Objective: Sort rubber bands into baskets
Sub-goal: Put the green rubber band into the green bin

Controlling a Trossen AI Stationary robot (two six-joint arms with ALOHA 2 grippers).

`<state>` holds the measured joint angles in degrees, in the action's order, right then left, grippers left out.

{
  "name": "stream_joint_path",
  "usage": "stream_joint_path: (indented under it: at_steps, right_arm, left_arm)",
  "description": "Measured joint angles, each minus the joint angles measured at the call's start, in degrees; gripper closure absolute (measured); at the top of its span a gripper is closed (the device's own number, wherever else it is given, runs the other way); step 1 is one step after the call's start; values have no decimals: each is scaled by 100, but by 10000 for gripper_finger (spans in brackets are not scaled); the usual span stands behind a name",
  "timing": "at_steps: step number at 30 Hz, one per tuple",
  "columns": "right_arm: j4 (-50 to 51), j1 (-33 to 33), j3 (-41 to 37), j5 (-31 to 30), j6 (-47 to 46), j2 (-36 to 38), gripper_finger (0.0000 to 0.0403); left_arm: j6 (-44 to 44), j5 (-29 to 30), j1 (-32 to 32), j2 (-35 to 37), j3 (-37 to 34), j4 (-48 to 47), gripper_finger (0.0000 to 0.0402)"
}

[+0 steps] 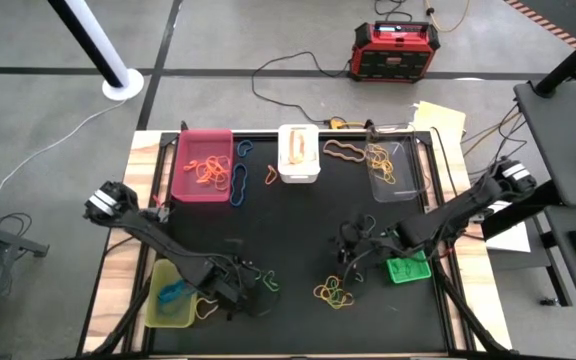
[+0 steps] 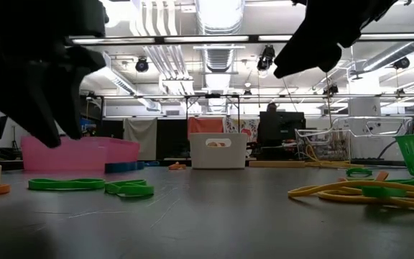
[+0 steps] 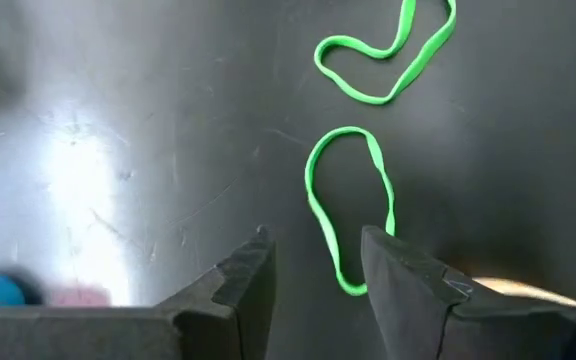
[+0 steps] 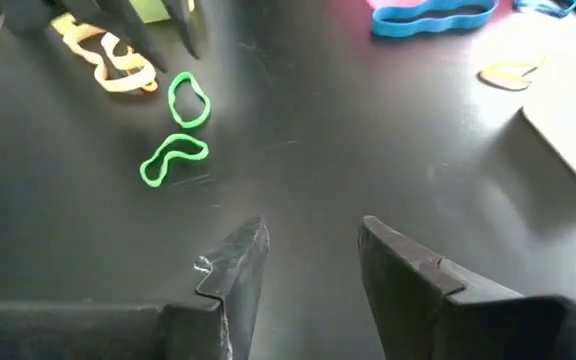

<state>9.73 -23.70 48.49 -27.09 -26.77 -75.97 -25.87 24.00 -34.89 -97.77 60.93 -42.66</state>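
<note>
Black matting covers the surface (image 1: pixel 298 225). At the near edge, the left hand (image 3: pixel 313 275) hovers low with fingers spread, empty, straddling one end of a green band (image 3: pixel 348 205); a second green band (image 3: pixel 388 55) lies just beyond it. Beside that hand sits the yellow-green basket (image 1: pixel 168 312) with something blue inside. A heap of yellow bands (image 1: pixel 333 294) lies near the front centre. The right hand (image 4: pixel 313 265) hangs above bare matting, fingers spread and empty, next to the bright green basket (image 1: pixel 408 270). Farther back, blue bands (image 1: pixel 240 180) lie beside the pink basket (image 1: pixel 203 185), which holds orange bands (image 1: pixel 208 170). The white basket (image 1: pixel 298 172) stands mid-row, and the clear basket (image 1: pixel 393 190) holds yellow bands (image 1: pixel 380 160).
</note>
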Motion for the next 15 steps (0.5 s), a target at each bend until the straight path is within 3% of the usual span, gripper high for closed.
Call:
stream_joint_path:
  at_steps: [8, 15]
  right_arm:
    - [-236, -238, 2, 0, -354, -79, 234]
    - [-488, -433, 4, 0, -371, -69, 238]
  left_arm:
    - [142, -109, 153, -287, -102, 216, 270]
    - [182, -408, 157, -200, -624, 890, 270]
